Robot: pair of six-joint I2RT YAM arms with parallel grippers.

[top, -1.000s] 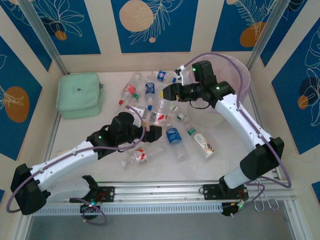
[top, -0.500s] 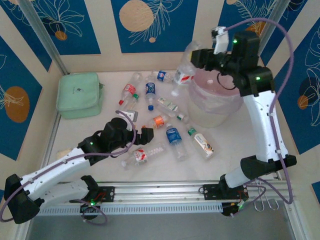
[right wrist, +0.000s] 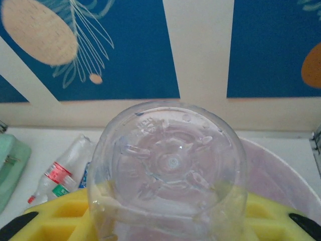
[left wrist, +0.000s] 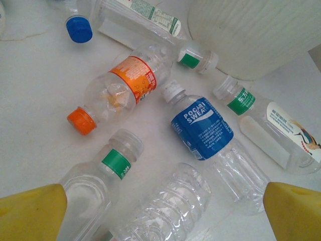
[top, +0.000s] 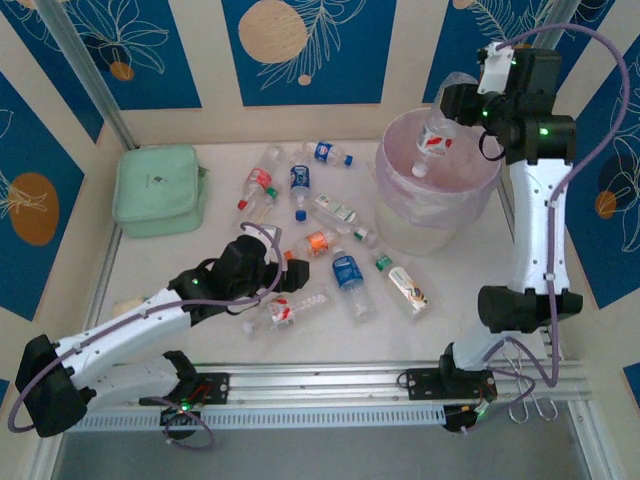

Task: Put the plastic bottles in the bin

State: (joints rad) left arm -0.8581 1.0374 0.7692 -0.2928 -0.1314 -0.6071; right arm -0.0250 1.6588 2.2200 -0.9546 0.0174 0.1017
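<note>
While right hand [top: 452,101] grips a bottle [top: 433,138] above the bin [top: 420,215], left hand [left wrist: 165,215] gapes wide.

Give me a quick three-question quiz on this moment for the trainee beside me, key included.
1. True or false: the right end effector holds a clear plastic bottle with a red label over the large round translucent bin.
2. In the left wrist view, which cap colour does the clear bottle with the orange label have? A blue, B orange, C green.
3. Fill in: the left end effector has its jaws ____.
Key: 1 true; 2 B; 3 open.
</note>
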